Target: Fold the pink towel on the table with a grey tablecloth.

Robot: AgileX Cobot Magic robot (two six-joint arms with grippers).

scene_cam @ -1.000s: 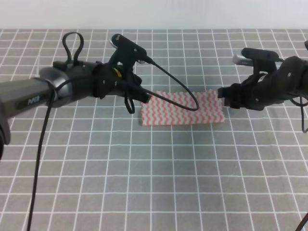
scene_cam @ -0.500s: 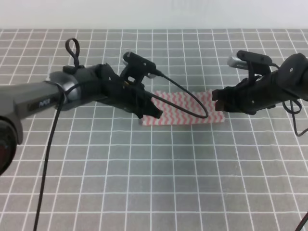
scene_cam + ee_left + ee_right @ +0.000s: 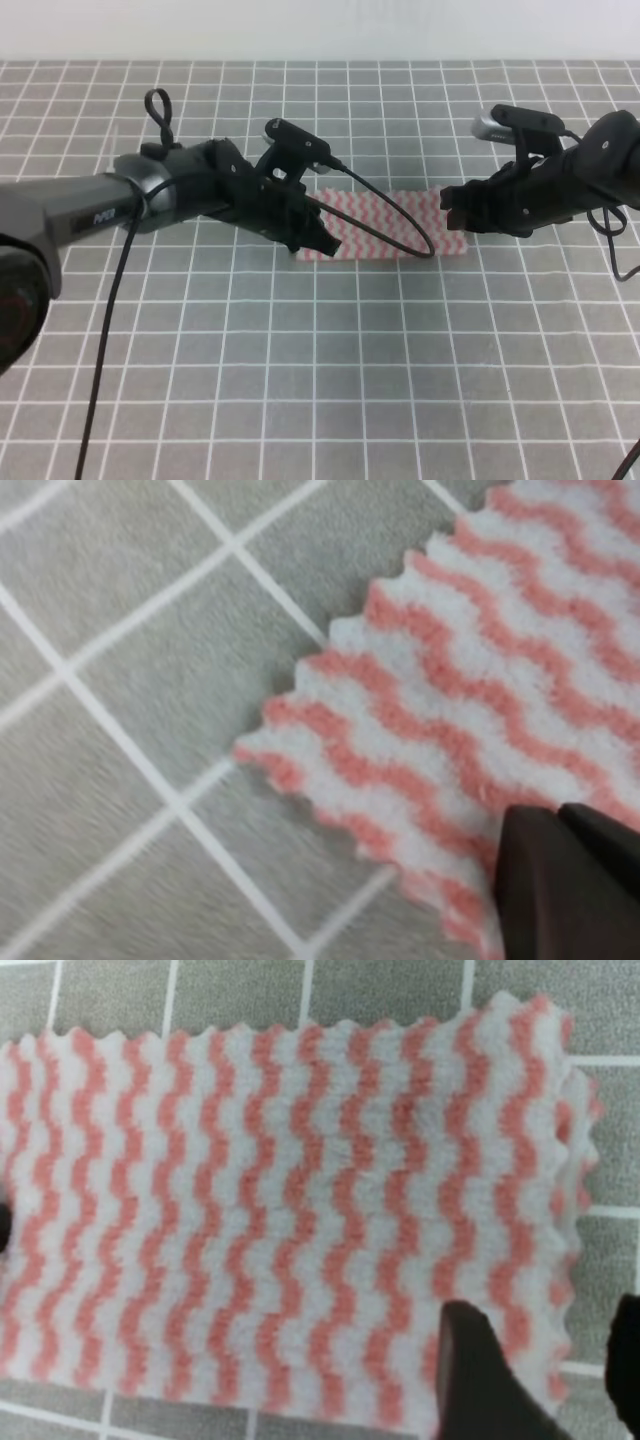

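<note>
Pink towel lies flat mid-table as a folded strip, long edges running left-right, pinked edges showing on the near corner in the left wrist view. Grey tablecloth grid is bare all round it, most in front. Left gripper sits at the towel's left end, fingers together on the cloth; grip can't be told. Right gripper at the right end, jaws spread over the towel edge.

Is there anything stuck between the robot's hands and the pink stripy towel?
No, nothing visible. The left gripper and the right gripper are each at an end of the pink towel, which lies alone on the grey tablecloth.
</note>
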